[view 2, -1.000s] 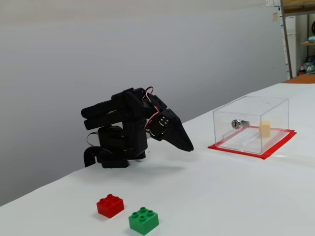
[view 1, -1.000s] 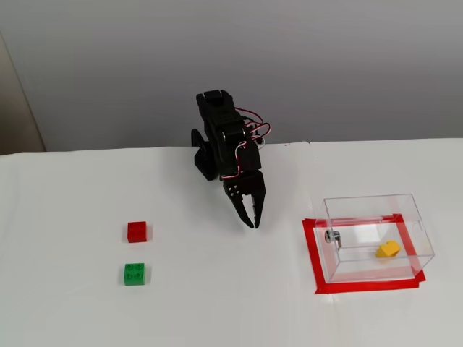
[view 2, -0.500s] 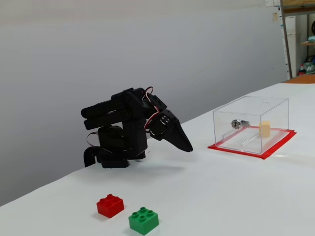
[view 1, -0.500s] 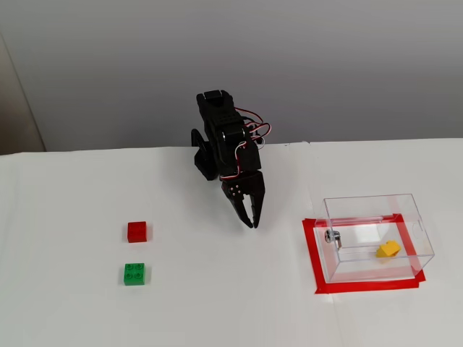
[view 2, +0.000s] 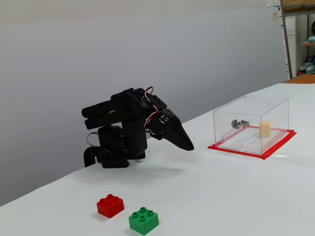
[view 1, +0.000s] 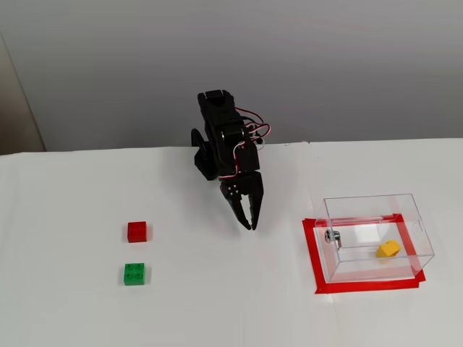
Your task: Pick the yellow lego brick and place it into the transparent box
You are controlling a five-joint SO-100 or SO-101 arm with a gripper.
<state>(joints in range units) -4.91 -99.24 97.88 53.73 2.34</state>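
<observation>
The yellow lego brick (view 1: 388, 249) lies tilted inside the transparent box (view 1: 405, 206), near its right wall; it also shows through the clear wall in the other fixed view (view 2: 265, 129). The box (view 2: 275, 105) stands on a red tape rectangle and has a small metal knob (view 1: 332, 236) on one side. My black gripper (view 1: 250, 225) is shut and empty. It points down over the table, left of the box and well apart from it. In the other fixed view the gripper (view 2: 189, 146) hangs in front of the folded arm.
A red brick (view 1: 137, 231) and a green brick (view 1: 134, 274) sit on the white table (view 1: 231, 311) to the left of the arm; both also show at the front of the other fixed view, red (view 2: 110, 205) and green (view 2: 143, 220). Red tape (view 1: 316, 264) frames the box.
</observation>
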